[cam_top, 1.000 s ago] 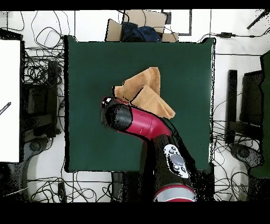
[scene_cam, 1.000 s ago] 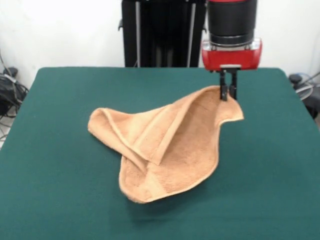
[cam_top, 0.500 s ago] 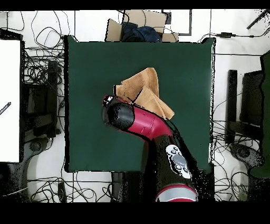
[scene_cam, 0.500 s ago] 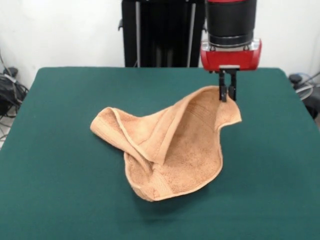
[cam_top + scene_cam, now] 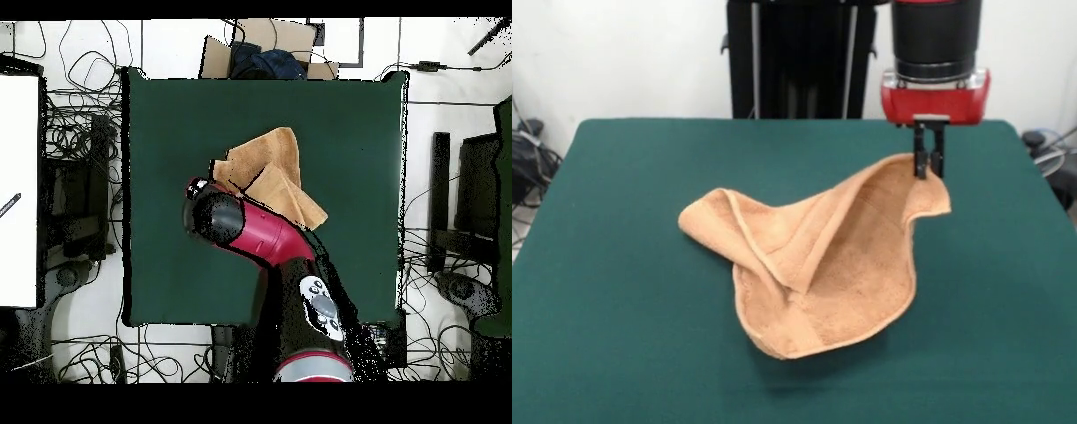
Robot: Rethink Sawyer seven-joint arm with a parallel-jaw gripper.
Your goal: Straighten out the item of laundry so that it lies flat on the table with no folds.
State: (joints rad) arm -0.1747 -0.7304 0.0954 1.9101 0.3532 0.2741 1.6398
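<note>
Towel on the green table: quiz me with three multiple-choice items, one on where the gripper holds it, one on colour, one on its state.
1. Where does the gripper hold the towel, seen from the front?
A. its raised corner at upper right
B. its near edge
C. its left tip

2. What colour is the towel?
A. white
B. light orange-tan
C. blue

3. How does the towel lie on the table?
A. fully flat
B. rolled into a tube
C. partly lifted, with a fold across its middle

Answers:
1 A, the fingers are closed on the top right corner.
2 B, orange-tan terry cloth against green felt.
3 C, one corner hangs from the gripper and a flap overlaps the middle.
</note>
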